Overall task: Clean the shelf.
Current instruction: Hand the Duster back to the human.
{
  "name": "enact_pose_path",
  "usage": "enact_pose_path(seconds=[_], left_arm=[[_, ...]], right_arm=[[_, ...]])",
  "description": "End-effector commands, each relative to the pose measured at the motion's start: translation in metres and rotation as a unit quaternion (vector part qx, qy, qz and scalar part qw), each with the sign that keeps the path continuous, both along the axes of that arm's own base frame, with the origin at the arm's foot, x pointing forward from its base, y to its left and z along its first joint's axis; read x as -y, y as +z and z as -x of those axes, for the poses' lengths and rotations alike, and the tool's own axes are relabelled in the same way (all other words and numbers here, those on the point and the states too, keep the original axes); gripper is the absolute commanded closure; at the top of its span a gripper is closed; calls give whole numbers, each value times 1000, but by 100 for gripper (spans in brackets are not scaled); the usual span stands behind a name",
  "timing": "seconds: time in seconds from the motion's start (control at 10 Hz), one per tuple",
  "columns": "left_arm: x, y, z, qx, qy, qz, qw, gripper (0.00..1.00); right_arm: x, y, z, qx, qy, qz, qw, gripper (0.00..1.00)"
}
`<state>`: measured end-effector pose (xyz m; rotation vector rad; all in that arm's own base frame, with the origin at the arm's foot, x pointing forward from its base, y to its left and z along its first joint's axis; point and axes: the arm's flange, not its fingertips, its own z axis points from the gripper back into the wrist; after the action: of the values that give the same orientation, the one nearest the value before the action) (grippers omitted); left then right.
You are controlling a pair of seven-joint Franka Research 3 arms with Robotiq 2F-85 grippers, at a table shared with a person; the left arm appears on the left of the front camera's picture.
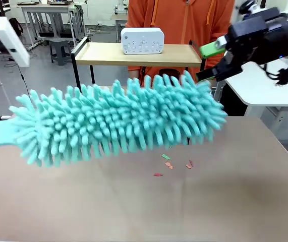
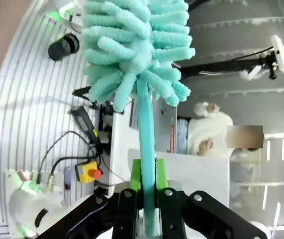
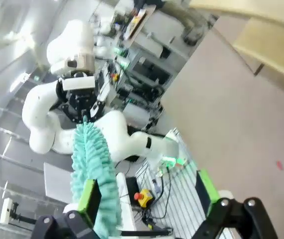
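Observation:
A fluffy teal duster [image 1: 118, 118] hangs level across the front view, high above the brown table, with its handle running off the left edge. My left gripper [image 2: 149, 191] is shut on that teal handle, and the duster head [image 2: 132, 45] points away from it. Behind the duster stands the shelf [image 1: 184, 54], a wooden top board in a black frame. My right gripper [image 1: 209, 63] hovers open at the shelf's right end with nothing between its green pads [image 3: 89, 196]. The right wrist view looks back at the duster [image 3: 94, 169] and the shelf's boards [image 3: 266, 42].
A white device [image 1: 142, 40] sits on the shelf's top board. A person in an orange top [image 1: 179, 20] stands behind the shelf. A few small red and green scraps [image 1: 169, 164] lie on the table under the duster. A white side table [image 1: 270, 85] stands at the right.

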<state>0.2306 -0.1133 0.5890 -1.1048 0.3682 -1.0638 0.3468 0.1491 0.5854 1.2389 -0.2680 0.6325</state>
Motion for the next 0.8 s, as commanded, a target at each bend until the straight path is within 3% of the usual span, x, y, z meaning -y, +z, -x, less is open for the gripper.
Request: enact_pose_path(seconds=[0.0,0.2,0.4,0.7], left_arm=[[7,6,-13,5,-53,-9,999,88],[22,-2,-24,-6,-63,-16,998,88],[31,-3,-33,-5,-44,5,999,88],[33,-3,-38,-6,-46,7,999,88]], right_arm=[[-17,7,4,-18,69,6,997,0],[-36,12,25,-33,127,44,990,0],[-45,8,47,-25,180,93,979,0],[-51,4,57,-23,200,108,974,0]])
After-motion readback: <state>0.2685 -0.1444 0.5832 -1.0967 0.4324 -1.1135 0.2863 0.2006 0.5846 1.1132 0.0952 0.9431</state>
